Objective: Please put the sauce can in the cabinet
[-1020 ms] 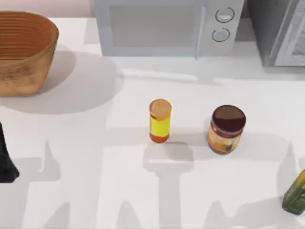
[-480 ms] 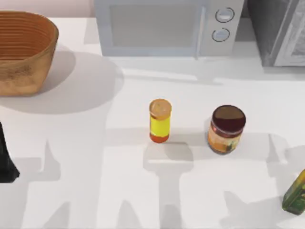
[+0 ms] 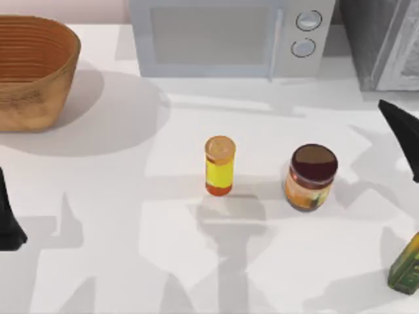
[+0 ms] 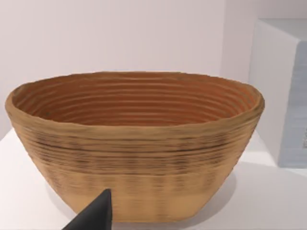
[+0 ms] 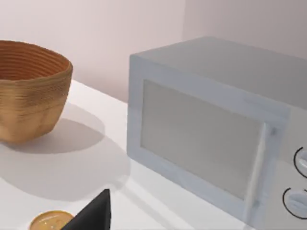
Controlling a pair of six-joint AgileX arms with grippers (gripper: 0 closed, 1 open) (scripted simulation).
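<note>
My right gripper (image 3: 400, 134) hangs at the tabletop's right edge, below the grey speckled cabinet (image 3: 383, 42) in the far right corner; I cannot tell how its fingers stand. The squat sauce can with the maroon lid and orange label (image 3: 311, 176) stands upright right of centre, left of that gripper and apart from it, with bare white tabletop (image 3: 98, 196) between. A slim yellow bottle with an orange cap (image 3: 219, 165) stands left of the can. My left gripper (image 3: 8, 219) sits parked at the left edge.
</note>
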